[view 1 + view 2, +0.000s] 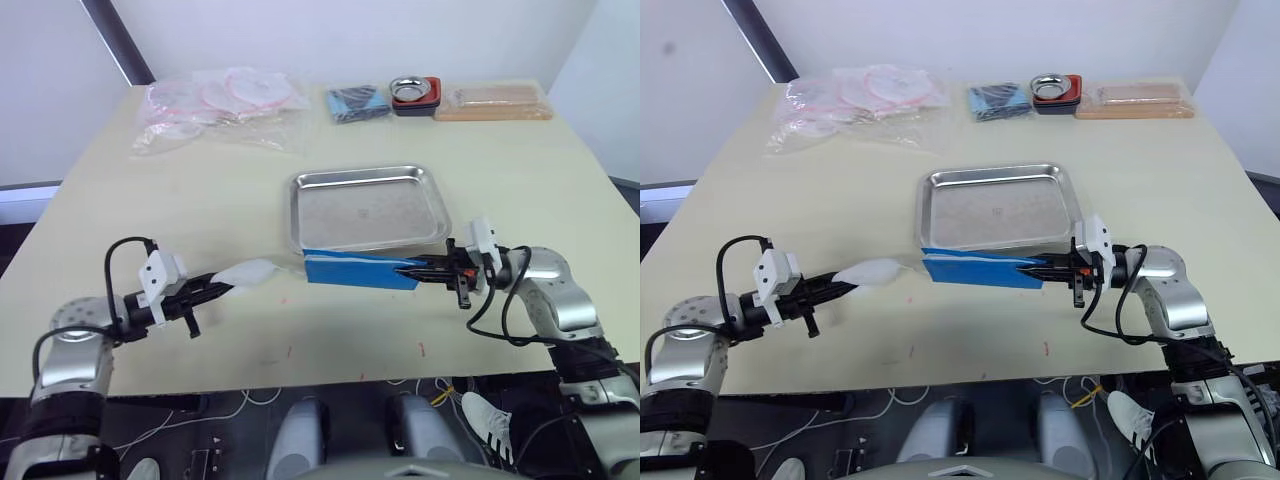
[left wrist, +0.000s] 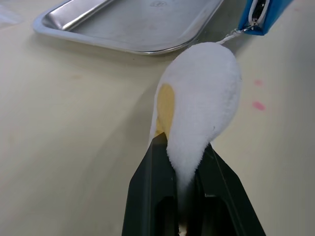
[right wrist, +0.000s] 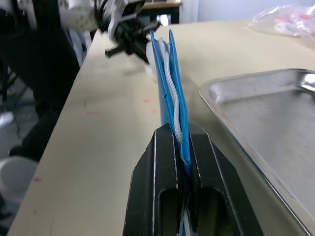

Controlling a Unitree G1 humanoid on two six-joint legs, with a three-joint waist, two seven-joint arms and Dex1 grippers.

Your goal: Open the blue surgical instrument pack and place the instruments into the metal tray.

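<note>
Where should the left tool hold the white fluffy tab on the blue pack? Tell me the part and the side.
Grip the white fluffy tab at its narrow outer end, coming from the robot's left, away from the blue surgical instrument pack. It tapers there to fit between the fingers, as the left tool has it, and its cord leads straight to the pack's corner.

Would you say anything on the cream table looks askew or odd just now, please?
The bright blue surgical instrument pack stands on edge at the shiny metal tray's near rim, pinched by the right gripper; the left gripper grips its white fluffy zip-pull.

One metal tray (image 1: pixel 368 205), one blue pack (image 1: pixel 360 270), two grippers (image 1: pixel 425 269)
</note>
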